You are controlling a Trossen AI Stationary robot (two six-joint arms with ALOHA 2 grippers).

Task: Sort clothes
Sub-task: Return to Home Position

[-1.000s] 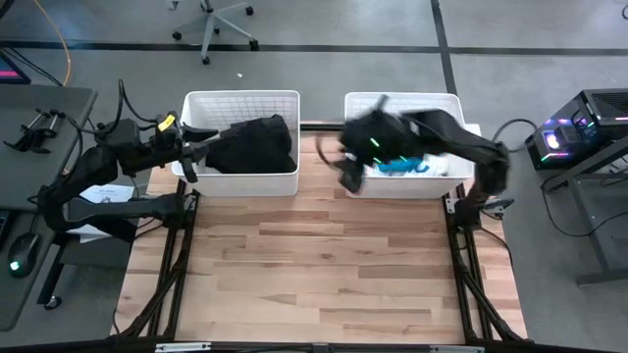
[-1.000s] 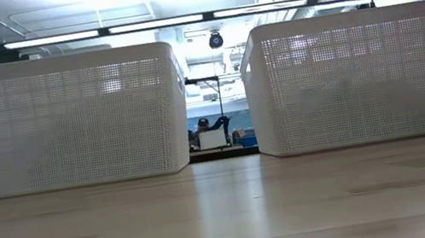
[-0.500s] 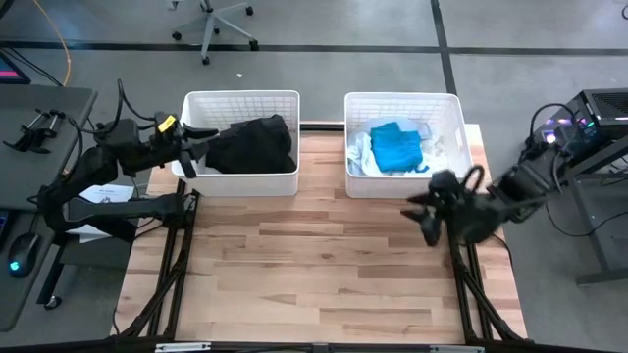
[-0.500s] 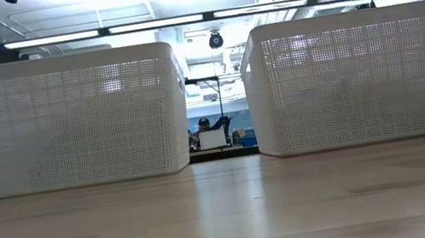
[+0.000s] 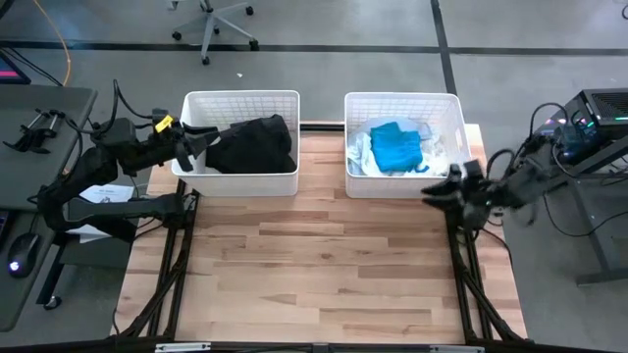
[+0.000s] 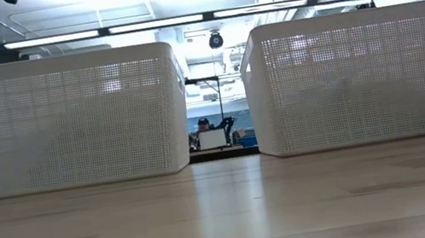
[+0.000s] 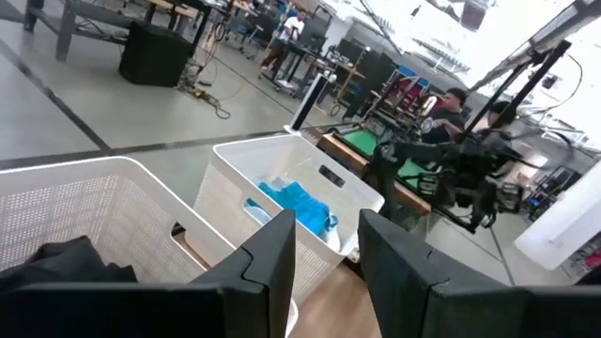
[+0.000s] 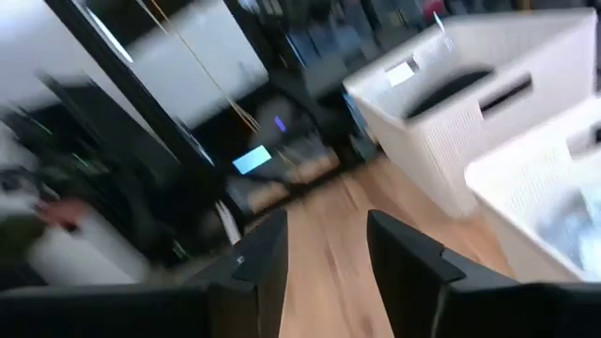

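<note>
Black clothes [image 5: 252, 144] lie heaped in the left white basket [image 5: 241, 101]. A bright blue garment [image 5: 395, 147] lies on white and pale clothes [image 5: 365, 159] in the right white basket [image 5: 449, 118]; it also shows in the left wrist view [image 7: 293, 200]. My left gripper [image 5: 208, 137] is partly open and empty at the left basket's left rim [image 7: 324, 230]. My right gripper [image 5: 434, 193] is partly open and empty [image 8: 324, 235], at the table's right edge just in front of the right basket's near right corner. Neither gripper shows in the low view.
The two baskets [image 6: 74, 120] [image 6: 361, 77] stand side by side at the table's far edge. The wooden tabletop [image 5: 314, 265] stretches in front of them. A desk [image 5: 39, 118] stands to the left and a computer [image 5: 589, 127] to the right of the table.
My right gripper has drawn back from over the right basket's left part, swung toward the table's near right, and then risen back to the right edge by the basket's corner. The blue garment now shows uncovered in the right basket.
</note>
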